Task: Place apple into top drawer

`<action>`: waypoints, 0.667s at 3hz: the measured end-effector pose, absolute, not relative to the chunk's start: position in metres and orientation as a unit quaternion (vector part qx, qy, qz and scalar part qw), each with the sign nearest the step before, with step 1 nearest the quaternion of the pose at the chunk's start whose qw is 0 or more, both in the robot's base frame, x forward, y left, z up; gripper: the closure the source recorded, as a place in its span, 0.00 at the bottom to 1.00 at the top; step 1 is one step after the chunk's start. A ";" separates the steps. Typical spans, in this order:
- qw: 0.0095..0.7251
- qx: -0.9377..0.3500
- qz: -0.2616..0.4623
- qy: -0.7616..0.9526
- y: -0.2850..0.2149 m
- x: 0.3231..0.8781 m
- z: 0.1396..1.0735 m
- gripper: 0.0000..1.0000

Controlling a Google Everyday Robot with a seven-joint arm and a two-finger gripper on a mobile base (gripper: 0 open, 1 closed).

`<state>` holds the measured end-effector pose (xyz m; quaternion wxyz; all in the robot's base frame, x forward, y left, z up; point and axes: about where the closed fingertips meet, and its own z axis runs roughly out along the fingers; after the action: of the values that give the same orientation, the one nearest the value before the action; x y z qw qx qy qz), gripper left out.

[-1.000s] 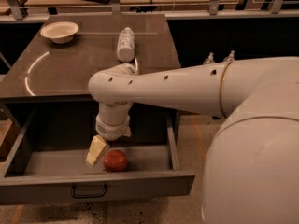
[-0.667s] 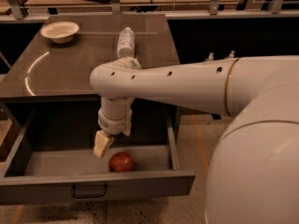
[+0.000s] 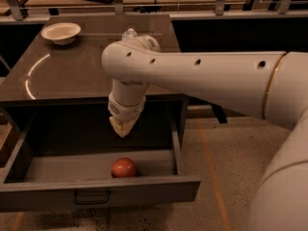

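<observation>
The red apple (image 3: 123, 168) lies on the floor of the open top drawer (image 3: 96, 189), near the front panel and just right of the dark bail handle (image 3: 91, 197). My gripper (image 3: 122, 126) hangs above the drawer opening, well above the apple and a little behind it, holding nothing. The white arm reaches in from the right across the cabinet top.
A white bowl (image 3: 61, 32) stands at the back left of the dark cabinet top (image 3: 62, 76). A white bottle (image 3: 129, 33) lies behind my arm, mostly hidden. Shelving with clutter runs along the back. Bare floor lies to the right of the drawer.
My gripper has risen up out of the drawer, away from the apple. The apple stays at rest on the drawer floor.
</observation>
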<state>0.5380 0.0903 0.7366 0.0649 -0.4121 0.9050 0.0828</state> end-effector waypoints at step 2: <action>0.097 -0.415 0.103 0.899 0.064 0.549 0.837 1.00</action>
<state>0.5488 0.0642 0.8368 0.0965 -0.4146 0.8991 0.1025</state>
